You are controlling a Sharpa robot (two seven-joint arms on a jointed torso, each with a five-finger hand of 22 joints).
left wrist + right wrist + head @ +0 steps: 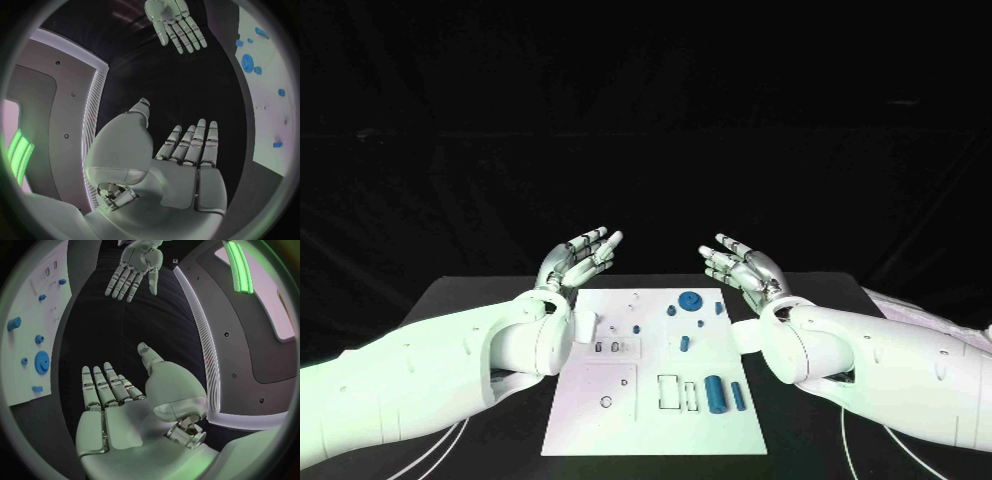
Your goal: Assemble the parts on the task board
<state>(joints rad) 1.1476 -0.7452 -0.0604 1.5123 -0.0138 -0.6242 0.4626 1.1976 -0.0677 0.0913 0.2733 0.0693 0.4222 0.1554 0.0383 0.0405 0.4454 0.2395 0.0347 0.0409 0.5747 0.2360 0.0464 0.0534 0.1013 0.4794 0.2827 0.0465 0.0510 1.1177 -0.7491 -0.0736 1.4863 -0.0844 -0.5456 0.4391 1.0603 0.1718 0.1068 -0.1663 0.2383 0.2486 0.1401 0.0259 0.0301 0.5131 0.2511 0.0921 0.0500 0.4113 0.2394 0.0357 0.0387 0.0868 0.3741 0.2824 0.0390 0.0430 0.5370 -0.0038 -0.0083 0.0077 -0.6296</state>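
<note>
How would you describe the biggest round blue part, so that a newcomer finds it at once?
Start from the white task board in the middle of the black table. Go to the board's far edge, between the two raised hands: the round blue part sits there. It is a wide disc, much larger than the small blue pieces beside it.

The head camera looks down at a slant on the flat white rectangular task board point(653, 420) from some way back. Each wrist camera sits just behind its own open silver hand, probably facing across the board; both share its blue-studded far end.
</note>
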